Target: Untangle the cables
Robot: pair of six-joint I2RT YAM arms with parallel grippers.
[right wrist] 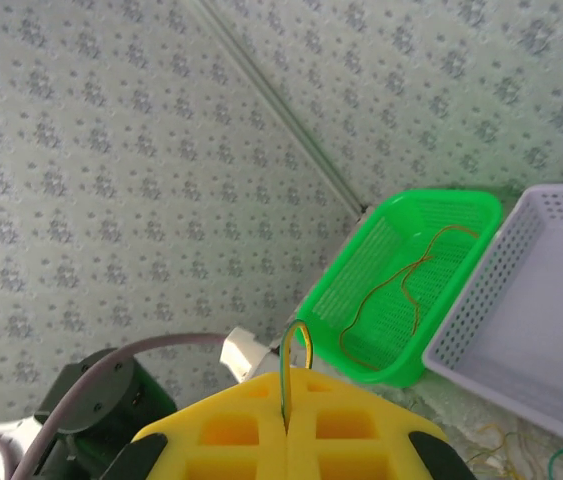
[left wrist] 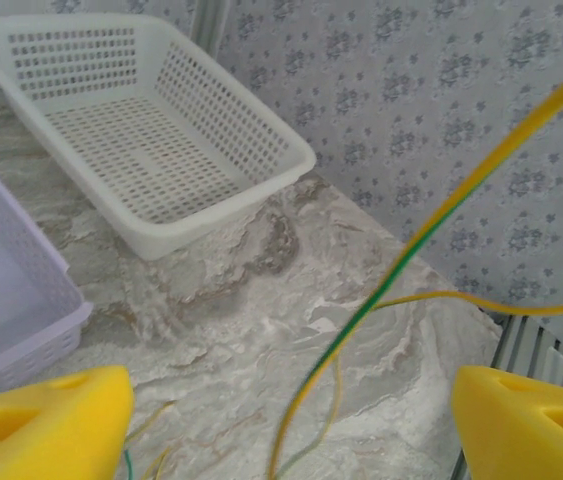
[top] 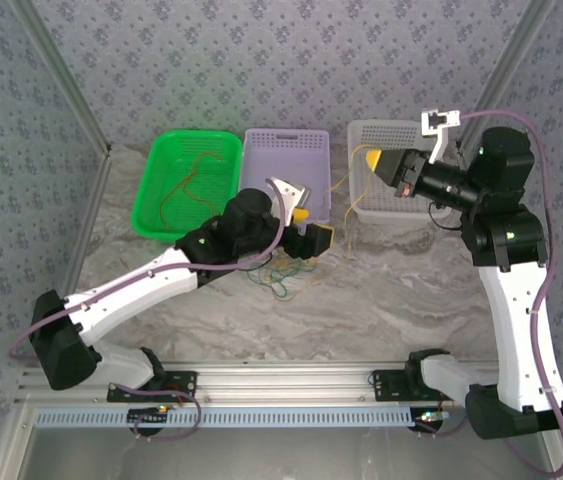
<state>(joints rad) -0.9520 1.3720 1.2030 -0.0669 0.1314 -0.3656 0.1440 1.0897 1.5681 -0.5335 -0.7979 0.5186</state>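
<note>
A tangle of yellow and green-teal cables [top: 279, 275] lies on the marble table in front of the purple basket [top: 286, 150]. My right gripper [top: 373, 158] hangs over the white basket [top: 389, 135], shut on a yellow-green cable [right wrist: 301, 335] that loops out above its closed yellow fingers [right wrist: 361, 420]. That cable [top: 353, 212] hangs slack down to the tangle. My left gripper [top: 311, 227] is open well above the tangle. In the left wrist view the slack cable [left wrist: 401, 260] passes between the two yellow fingers [left wrist: 51, 420] without touching them. A red-orange cable [top: 186, 185] lies in the green basket [top: 156, 215].
Three baskets stand in a row at the back: green, purple, white [left wrist: 161, 150]. Patterned walls close in the back and sides. An aluminium rail [top: 291, 380] runs along the near edge, with open marble tabletop [top: 411, 300] in front of the baskets.
</note>
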